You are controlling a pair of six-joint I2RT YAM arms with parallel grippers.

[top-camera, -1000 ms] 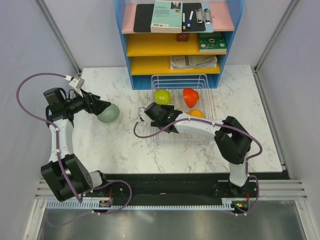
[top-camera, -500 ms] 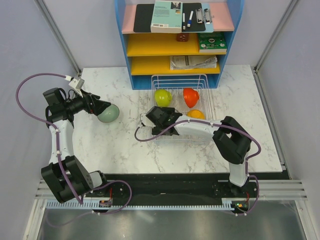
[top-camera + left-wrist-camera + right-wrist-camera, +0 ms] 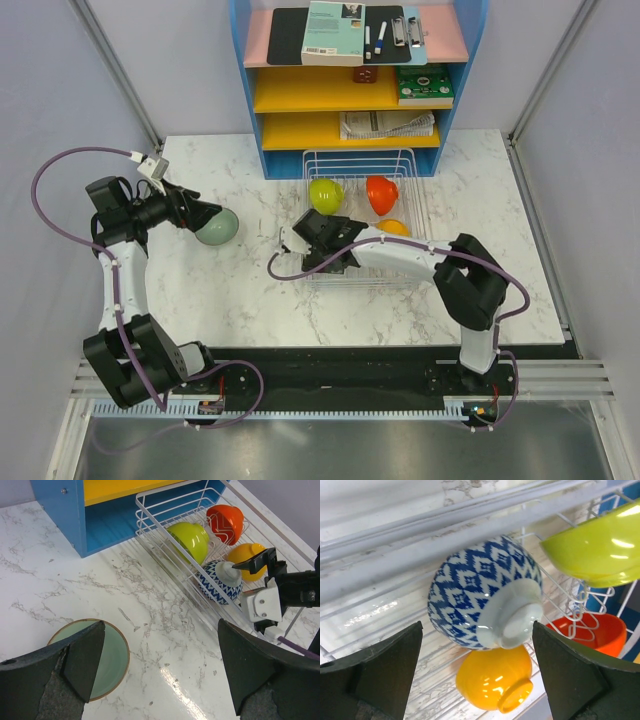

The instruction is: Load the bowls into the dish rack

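Right hand (image 3: 306,243) now open; patterned bowl (image 3: 480,592) on side, foot toward it; left hand (image 3: 160,645) open.

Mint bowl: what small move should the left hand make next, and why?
Probably lower the open left hand over the mint bowl to grip its rim: it sits on the table, outside the rack, right by the hand.

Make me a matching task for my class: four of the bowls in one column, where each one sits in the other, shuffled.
Bowls:
1 mint bowl
2 blue-and-white bowl
3 lime-green bowl
4 red bowl

Places:
A dish rack, far row, right
B table, outside the rack
C rack, nearer row, tipped on its side
D rack, far row, left

Pairs: 1-B, 2-C, 3-D, 4-A
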